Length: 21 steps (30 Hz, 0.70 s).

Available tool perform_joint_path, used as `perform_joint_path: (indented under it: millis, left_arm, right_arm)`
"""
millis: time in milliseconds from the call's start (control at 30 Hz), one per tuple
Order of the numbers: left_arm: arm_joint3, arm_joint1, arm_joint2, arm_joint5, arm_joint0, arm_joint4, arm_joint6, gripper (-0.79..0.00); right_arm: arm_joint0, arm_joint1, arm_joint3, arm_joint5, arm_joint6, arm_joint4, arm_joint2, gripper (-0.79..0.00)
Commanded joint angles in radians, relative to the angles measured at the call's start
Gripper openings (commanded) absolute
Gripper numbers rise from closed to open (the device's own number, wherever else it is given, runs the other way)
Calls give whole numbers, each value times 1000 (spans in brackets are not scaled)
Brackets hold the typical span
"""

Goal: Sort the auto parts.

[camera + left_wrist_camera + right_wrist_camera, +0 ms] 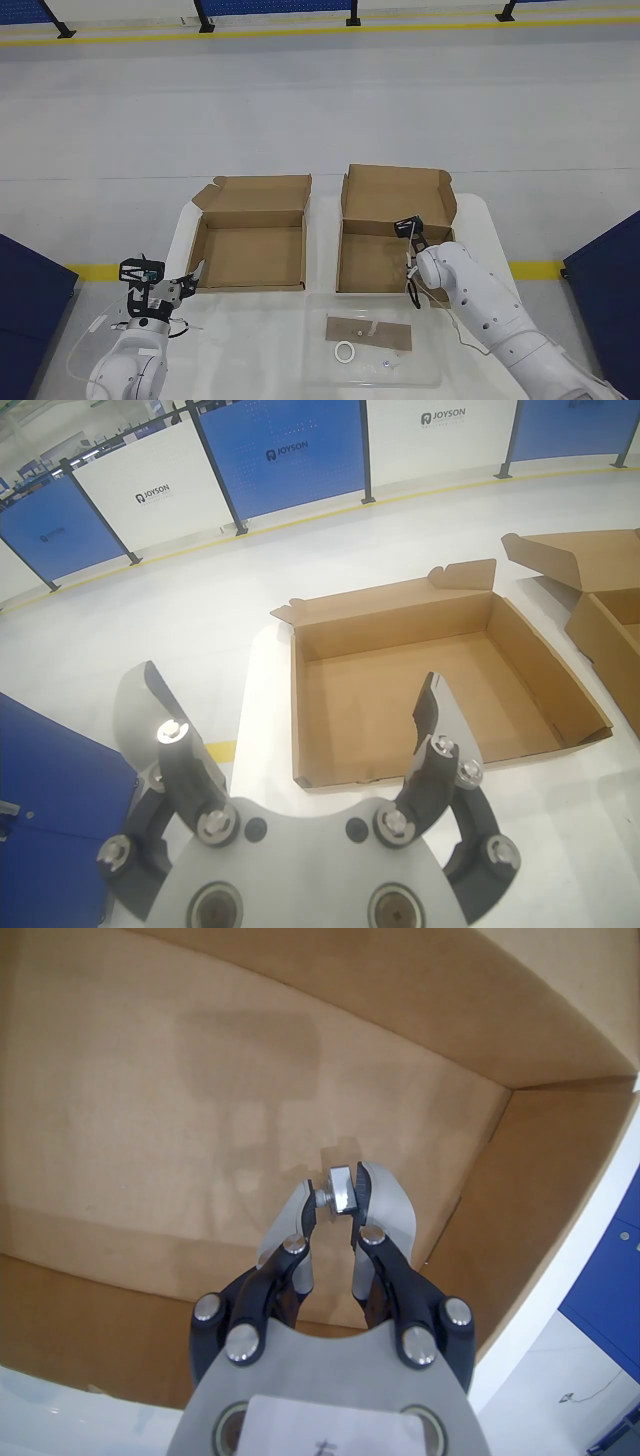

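Observation:
Two open cardboard boxes stand side by side on the white table: a left box (pixel 250 255) and a right box (pixel 378 262). My right gripper (pixel 334 1198) is shut on a small silver metal bolt (pixel 339 1196) and hangs over the floor of the right box (pixel 150 1128), near its front right corner. In the top view that arm (pixel 440 270) leans over the box's front right. My left gripper (pixel 295 695) is open and empty, by the table's left edge, short of the left box (pixel 425 680). A white ring (pixel 345 351) and small metal parts (pixel 385 366) lie in a clear tray (pixel 420 375).
A flat cardboard piece (pixel 368 332) lies in the tray at the table's front. Blue barriers (pixel 30 290) stand on either side of the table. The left box's floor is bare.

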Motion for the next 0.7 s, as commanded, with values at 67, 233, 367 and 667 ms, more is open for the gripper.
perform_joint_path:
  millis: [67, 233, 367, 667]
  left_arm:
    - [0, 0, 0, 0, 0, 0, 0, 0]
    - [0, 0, 0, 0, 0, 0, 0, 0]
    - [0, 0, 0, 0, 0, 0, 0, 0]
    - [0, 0, 0, 0, 0, 0, 0, 0]
  right_arm:
    - [-1, -4, 0, -2, 0, -8, 4, -711]
    - [-4, -8, 0, -4, 3, -17, 11, -613]
    - [-7, -11, -3, -8, 6, -24, 16, -613]
    - [-18, -15, -28, -12, 21, -52, 34, -416]
